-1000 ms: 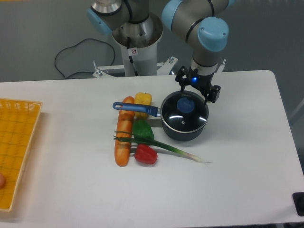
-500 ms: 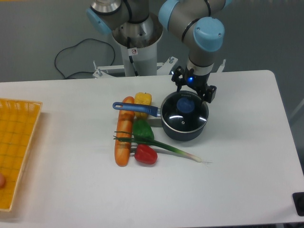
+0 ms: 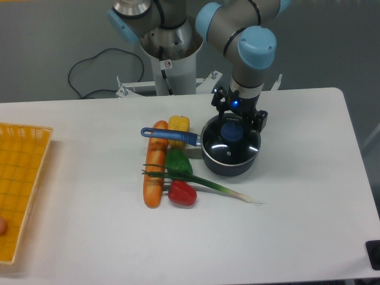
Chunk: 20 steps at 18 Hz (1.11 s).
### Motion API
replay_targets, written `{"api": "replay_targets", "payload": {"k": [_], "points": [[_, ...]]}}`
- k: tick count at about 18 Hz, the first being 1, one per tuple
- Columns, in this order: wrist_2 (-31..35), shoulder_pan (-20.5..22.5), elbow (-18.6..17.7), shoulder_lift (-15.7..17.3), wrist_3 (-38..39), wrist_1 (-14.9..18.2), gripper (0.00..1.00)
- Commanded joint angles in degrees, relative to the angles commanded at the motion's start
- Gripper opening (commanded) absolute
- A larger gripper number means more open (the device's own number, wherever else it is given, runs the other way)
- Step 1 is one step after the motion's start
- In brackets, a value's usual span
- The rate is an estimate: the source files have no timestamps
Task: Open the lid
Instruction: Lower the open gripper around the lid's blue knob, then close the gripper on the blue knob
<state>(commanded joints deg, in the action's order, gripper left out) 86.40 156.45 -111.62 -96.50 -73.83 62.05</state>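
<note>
Gripper [image 3: 238,119] shifts left, now centred above lid [image 3: 231,142] knob [image 3: 231,132]; fingers spread, nothing held. Lid still seated on saucepan [image 3: 228,165], toward table's [image 3: 309,196] rear edge. Descent seems next.

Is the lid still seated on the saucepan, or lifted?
Seated. The lid lies flat across the saucepan rim, blue knob centred; the claw hangs just above the knob.

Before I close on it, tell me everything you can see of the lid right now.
The lid is a round disc of clear glass with a thin metal rim and a round blue knob at its centre. It sits flat and closed on the dark saucepan, covering its whole mouth, with light glinting off the glass. The gripper hangs over its far half, fingers either side of the knob; whether they touch it cannot be told.
</note>
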Motion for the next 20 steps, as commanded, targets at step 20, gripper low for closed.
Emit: {"api": "replay_targets", "payload": {"k": [20], "points": [[1.9, -1.7, 0.6, -1.8, -0.2, -1.4, 1.00]]}}
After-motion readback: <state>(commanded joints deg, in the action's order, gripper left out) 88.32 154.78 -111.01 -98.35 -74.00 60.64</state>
